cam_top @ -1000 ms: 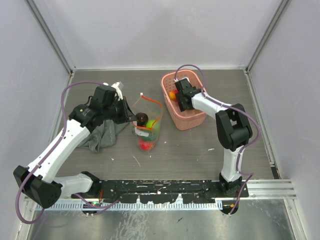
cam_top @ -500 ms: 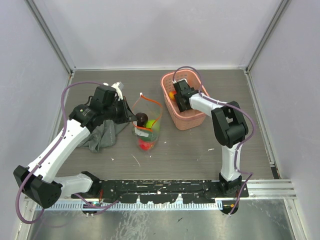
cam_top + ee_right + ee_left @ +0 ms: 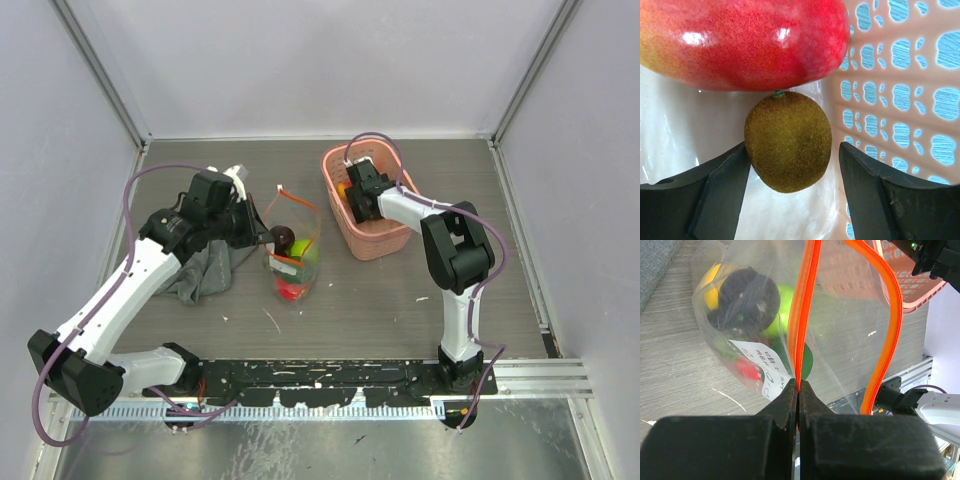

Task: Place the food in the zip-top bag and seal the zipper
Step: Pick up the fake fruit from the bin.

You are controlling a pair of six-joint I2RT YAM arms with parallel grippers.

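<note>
The clear zip-top bag (image 3: pixel 296 262) stands mid-table with its mouth held open. It holds several pieces of food: a dark round one (image 3: pixel 742 295), green, yellow and red ones. My left gripper (image 3: pixel 262 236) is shut on the red-orange zipper strip (image 3: pixel 801 330) at the bag's near lip; the other lip (image 3: pixel 885 325) bows away. My right gripper (image 3: pixel 792 165) is open inside the pink basket (image 3: pixel 384 238), its fingers (image 3: pixel 720 185) either side of a brown kiwi (image 3: pixel 788 141). The left finger touches it; a gap shows on the right. A red mango (image 3: pixel 740 40) lies just beyond.
A grey cloth (image 3: pixel 205 270) lies under my left arm, left of the bag. The basket's latticed wall (image 3: pixel 900 100) is close on the right of my right gripper. The enclosure walls ring the table.
My right gripper has moved a little further left and deeper into the basket. My left arm and the bag have stayed put.
</note>
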